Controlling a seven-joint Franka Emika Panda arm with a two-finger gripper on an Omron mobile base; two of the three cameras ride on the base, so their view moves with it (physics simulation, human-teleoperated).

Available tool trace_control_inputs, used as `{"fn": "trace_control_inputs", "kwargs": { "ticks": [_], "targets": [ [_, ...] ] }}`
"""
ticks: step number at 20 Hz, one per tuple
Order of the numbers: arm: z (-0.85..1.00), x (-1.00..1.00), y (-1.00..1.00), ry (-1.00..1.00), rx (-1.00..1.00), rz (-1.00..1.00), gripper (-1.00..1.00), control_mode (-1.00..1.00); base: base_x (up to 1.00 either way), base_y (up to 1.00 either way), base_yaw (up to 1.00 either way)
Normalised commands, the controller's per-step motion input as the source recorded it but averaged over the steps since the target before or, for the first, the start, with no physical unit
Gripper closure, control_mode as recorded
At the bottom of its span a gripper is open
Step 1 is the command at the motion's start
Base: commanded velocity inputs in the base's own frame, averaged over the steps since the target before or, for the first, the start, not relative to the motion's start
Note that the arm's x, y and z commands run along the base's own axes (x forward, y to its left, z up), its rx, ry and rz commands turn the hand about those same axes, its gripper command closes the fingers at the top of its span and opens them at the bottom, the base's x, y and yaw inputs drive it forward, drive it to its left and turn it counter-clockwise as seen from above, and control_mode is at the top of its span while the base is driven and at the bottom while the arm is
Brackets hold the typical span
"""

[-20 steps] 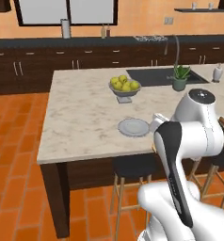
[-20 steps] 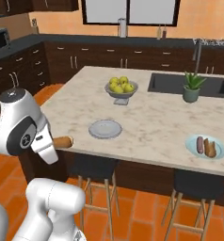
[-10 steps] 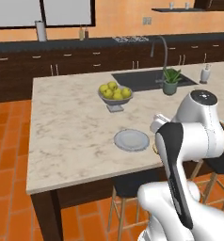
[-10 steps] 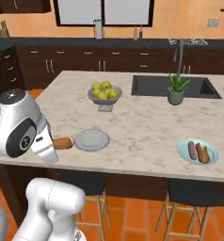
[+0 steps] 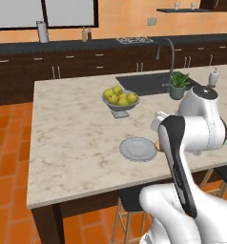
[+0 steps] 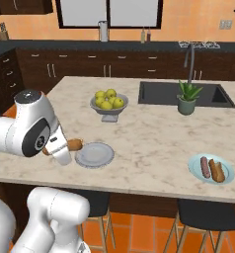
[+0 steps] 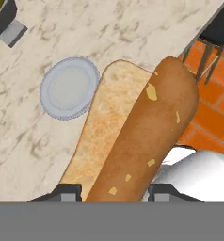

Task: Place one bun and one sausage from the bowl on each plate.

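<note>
A bun (image 7: pixel 137 136) is gripped between the tips of the hand (image 7: pixel 114 193), low in the hand view.

The hand is closed narrowly on the bun, which runs from bottom centre up to the upper right of the hand view, over the edge of the marble bench (image 6: pixel 154 143). In the right base view the bun's end (image 6: pixel 74 145) is seen at left centre, just beside the light grey plate (image 6: pixel 94 154), which lies bare. At lower right of that view the pale blue plate (image 6: pixel 211 169) carries a sausage (image 6: pixel 205 167) and a second bun (image 6: pixel 216 170) side by side. A footed fruit bowl (image 6: pixel 108 104) is set behind the grey plate.
</note>
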Motion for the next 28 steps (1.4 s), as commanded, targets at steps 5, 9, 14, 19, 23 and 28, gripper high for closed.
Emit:
{"fn": "trace_control_inputs", "kwargs": {
  "ticks": [5, 9, 14, 19, 23, 28],
  "targets": [
    [-0.12, 0.12, -0.21, 0.0, -0.27, 0.67, 1.0, -1.0, 0.0, 0.0, 0.0],
    [-0.73, 0.18, 0.0, -0.01, -0.38, 0.84, 1.0, -1.0, 0.0, 0.0, 0.0],
    [-0.14, 0.51, -0.1, -0.02, -0.04, 0.81, 1.0, -1.0, 0.0, 0.0, 0.0],
    [0.12, 0.82, -0.2, 0.12, -0.01, 0.37, 1.0, -1.0, 0.0, 0.0, 0.0],
    [0.0, 0.81, -0.27, 0.06, -0.01, 0.13, 1.0, -1.0, 0.0, 0.0, 0.0],
    [-0.26, 0.45, -0.2, 0.17, -0.09, 0.02, 1.0, -1.0, 0.0, 0.0, 0.0]
  ]
}}
